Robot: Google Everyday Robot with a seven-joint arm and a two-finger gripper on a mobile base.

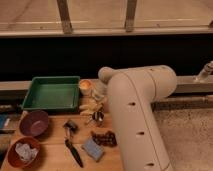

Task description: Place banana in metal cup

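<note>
On the wooden table (50, 145), the small pale yellow curved banana (88, 107) lies outside the containers, between the shallow green rectangular tray (52, 93) and the small dark shiny metal cup (98, 118), just beside the cup. What the metal cup holds cannot be made out. The gripper (99, 96) hangs close above the banana, next to a cream-yellow round cup (86, 87). Whether it grips anything cannot be told. The tray looks bare inside. A purple round bowl (34, 123) looks bare too, while a reddish-brown bowl (22, 152) holds something pale and crumpled. A blue block (92, 148) lies nearer the front.
</note>
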